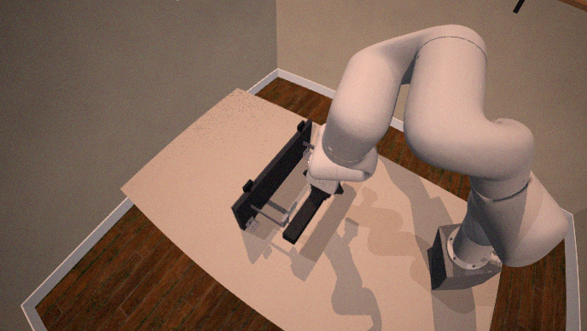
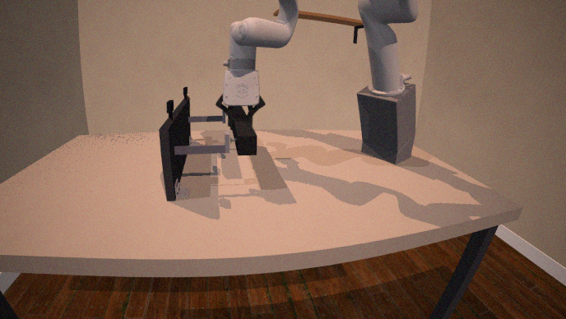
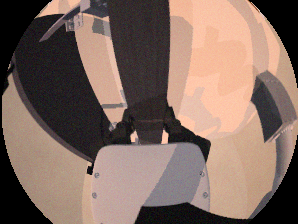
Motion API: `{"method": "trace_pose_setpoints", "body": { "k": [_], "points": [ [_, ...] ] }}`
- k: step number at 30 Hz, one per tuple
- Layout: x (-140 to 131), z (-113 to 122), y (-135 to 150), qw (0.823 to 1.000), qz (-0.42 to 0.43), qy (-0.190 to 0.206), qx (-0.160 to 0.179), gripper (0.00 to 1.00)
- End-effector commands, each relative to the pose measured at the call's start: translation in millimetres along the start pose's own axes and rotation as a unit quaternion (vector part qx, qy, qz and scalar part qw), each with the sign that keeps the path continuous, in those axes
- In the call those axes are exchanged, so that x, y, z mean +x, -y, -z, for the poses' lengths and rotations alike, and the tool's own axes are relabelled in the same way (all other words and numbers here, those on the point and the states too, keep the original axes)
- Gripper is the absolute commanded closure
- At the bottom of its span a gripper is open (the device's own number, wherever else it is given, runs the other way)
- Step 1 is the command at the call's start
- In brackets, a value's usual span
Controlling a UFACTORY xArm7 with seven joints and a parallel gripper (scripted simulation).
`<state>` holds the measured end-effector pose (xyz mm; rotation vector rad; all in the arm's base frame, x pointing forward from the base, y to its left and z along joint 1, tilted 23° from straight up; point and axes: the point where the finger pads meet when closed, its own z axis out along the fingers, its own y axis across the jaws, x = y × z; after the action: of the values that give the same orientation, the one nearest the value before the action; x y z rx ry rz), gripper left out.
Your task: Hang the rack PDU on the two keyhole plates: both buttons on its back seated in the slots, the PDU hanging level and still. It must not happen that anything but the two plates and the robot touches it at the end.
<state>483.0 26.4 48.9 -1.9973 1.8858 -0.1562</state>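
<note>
The rack PDU (image 1: 305, 215) is a long black bar held in the air above the table. My gripper (image 2: 241, 110) is shut on its top near the far end, as the wrist view (image 3: 148, 123) also shows. The PDU (image 2: 243, 131) runs parallel to a black upright back panel (image 2: 176, 144). Two grey arms reach from the panel toward the PDU; the near one (image 2: 200, 149) ends at a small keyhole plate right beside the PDU's back, the far one (image 2: 206, 118) likewise. I cannot tell whether the buttons sit in the slots.
The arm's grey base block (image 2: 387, 123) stands at the back right of the table. A small grey bracket (image 1: 252, 223) sits at the foot of the panel's near end. A wooden wall shelf (image 2: 325, 18) hangs behind the arm.
</note>
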Motion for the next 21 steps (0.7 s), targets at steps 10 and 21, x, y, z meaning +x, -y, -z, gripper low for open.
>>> {"method": "trace_pose_setpoints", "body": {
  "k": [10, 21],
  "points": [
    [0.6, 1.2, 11.8, 1.000, 0.000, 0.000, 0.002, 1.00],
    [0.6, 1.3, 17.1, 1.000, 0.000, 0.000, 0.002, 1.00]
  ]
}}
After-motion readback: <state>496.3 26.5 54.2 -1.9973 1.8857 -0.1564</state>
